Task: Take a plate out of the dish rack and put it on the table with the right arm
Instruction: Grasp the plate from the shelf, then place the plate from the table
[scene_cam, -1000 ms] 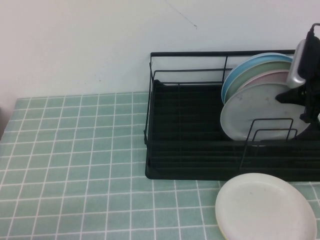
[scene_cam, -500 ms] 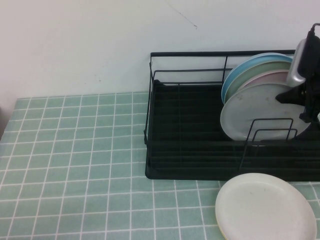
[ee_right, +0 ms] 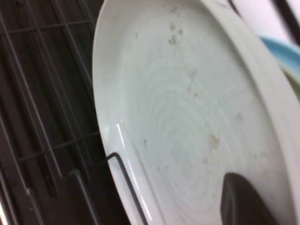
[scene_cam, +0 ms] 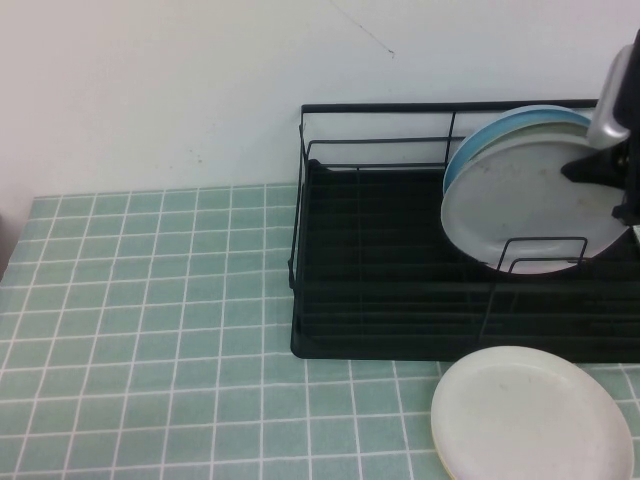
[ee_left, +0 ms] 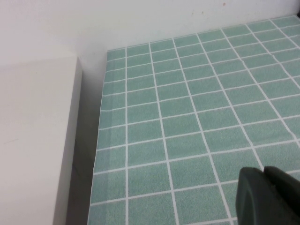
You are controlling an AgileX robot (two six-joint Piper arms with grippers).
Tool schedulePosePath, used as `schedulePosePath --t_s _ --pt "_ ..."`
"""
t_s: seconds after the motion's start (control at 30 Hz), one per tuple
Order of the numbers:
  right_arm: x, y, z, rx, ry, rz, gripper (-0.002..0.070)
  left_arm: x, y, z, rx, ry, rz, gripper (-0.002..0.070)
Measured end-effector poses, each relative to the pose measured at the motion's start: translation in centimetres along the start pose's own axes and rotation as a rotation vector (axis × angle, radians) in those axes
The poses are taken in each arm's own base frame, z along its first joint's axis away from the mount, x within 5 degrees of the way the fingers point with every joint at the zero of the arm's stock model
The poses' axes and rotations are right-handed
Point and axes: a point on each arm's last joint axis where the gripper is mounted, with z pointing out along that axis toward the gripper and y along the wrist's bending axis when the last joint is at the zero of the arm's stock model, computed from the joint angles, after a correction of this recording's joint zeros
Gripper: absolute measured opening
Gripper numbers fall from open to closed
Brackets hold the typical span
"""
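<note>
The pale grey plate point(scene_cam: 520, 205) stands on edge at the right end of the black wire dish rack point(scene_cam: 370, 300), its lower rim raised behind a wire divider. My right gripper point(scene_cam: 600, 175) is shut on the plate's right rim. In the right wrist view one dark finger point(ee_right: 243, 204) lies flat on the speckled plate point(ee_right: 187, 108) face, and the other is hidden behind it. My left gripper point(ee_left: 265, 197) hangs shut over the mint-green tiled table point(ee_left: 187, 117), far from the rack.
A blue plate point(scene_cam: 480, 140) stands behind the grey one in the rack. A cream-white plate point(scene_cam: 530, 415) lies flat on the table point(scene_cam: 150, 300) in front of the rack's right end. A white wall runs behind, and a white block point(ee_left: 37, 140) borders the table's left edge.
My right gripper has risen with the grey plate. The plate now sits higher in the rack and covers the pink plate that showed behind it.
</note>
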Motion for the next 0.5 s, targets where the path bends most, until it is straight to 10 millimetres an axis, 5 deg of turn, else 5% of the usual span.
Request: schedulePosePath --t_s 0.3,0.5 --pt "-2.3 0.2 -5.5 0.102 0.045 0.002 0.0131 0.0 0.0 0.0 0.0 0.0 0.0 -0.0003" --pt "-5.1 1.2 -11.5 0.227 -0.002 0.113 0.013 0.0 0.0 0.0 0.0 0.0 0.0 -0.0003"
